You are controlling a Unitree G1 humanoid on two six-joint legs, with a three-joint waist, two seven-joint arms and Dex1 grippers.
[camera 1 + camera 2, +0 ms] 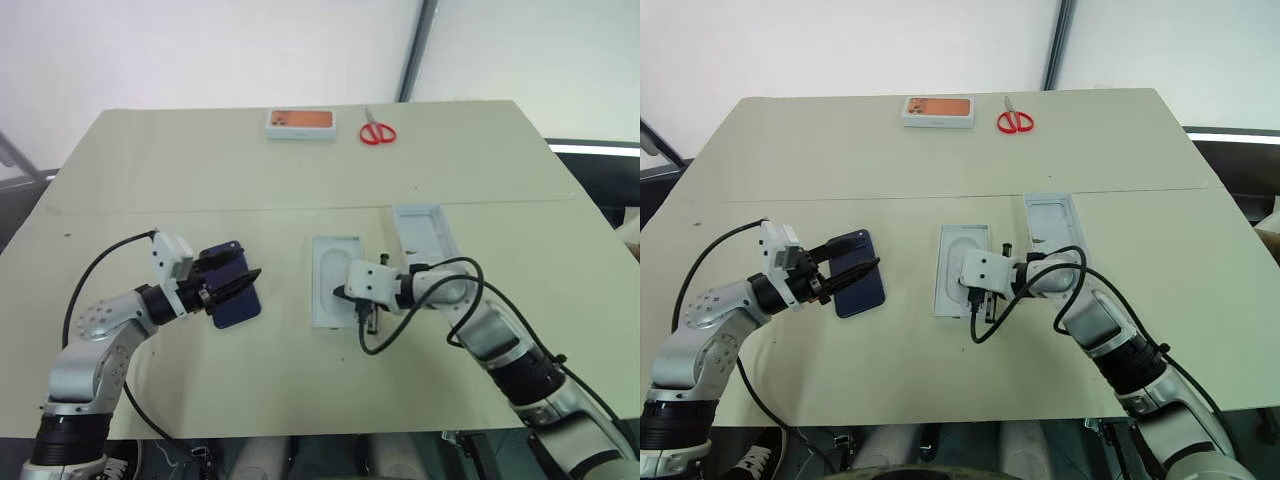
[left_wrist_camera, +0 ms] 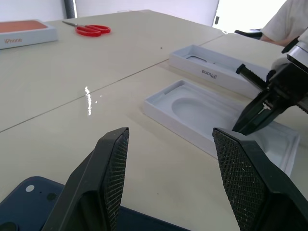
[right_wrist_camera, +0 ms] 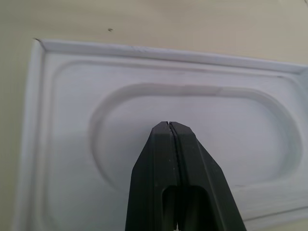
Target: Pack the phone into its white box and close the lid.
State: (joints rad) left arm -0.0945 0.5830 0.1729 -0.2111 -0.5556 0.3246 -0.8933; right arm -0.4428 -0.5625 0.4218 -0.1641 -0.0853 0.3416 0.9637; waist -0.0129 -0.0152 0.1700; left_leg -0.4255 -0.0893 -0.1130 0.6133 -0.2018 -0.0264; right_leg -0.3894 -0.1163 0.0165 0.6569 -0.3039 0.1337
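Note:
The navy phone lies at the table's left, under my left gripper. Its camera corner shows below the fingers, which stand wide apart with nothing between the pads. Whether the phone rests on the table I cannot tell. The white box's base with an oblong recess lies at the centre. My right gripper is shut, its tip down in that recess. The lid lies open side up just right of the base.
A white box with an orange face and red scissors sit at the table's far edge. A black cable loops off my right wrist onto the table. A person's sleeve shows beyond the right side.

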